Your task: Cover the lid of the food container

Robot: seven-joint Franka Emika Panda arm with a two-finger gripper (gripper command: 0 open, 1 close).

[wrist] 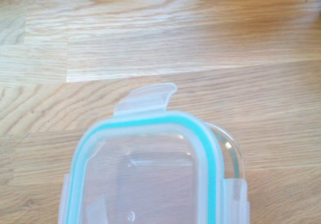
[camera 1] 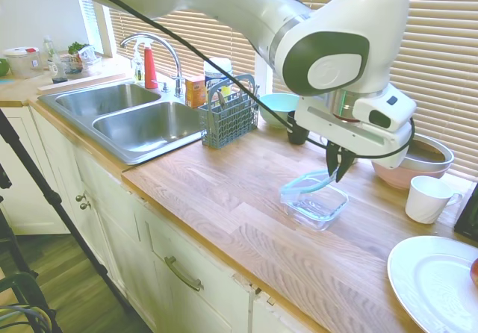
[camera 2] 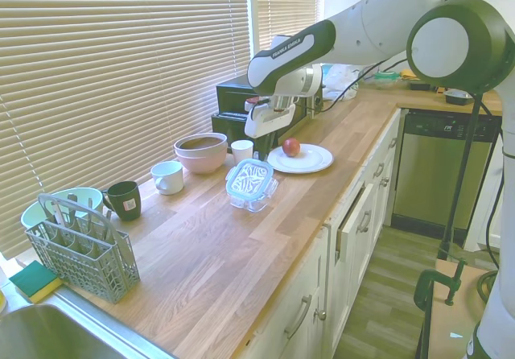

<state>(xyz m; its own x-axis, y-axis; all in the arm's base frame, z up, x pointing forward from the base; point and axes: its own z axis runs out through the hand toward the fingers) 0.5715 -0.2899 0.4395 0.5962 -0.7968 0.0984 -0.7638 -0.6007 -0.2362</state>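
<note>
The food container is a shallow clear glass dish on the wooden counter. Over it lies the lid, clear with a teal rim, slightly tilted with its far edge raised. My gripper hangs above the container's far side, shut on that raised edge. From the second exterior view the lid looks tilted over the container, with the gripper just behind it. In the wrist view the lid sits a little off the container, whose glass rim shows at one side.
A pink bowl, a white mug and a white plate stand close to the container. An apple lies on that plate. A dark mug, a cutlery basket and the sink lie further along.
</note>
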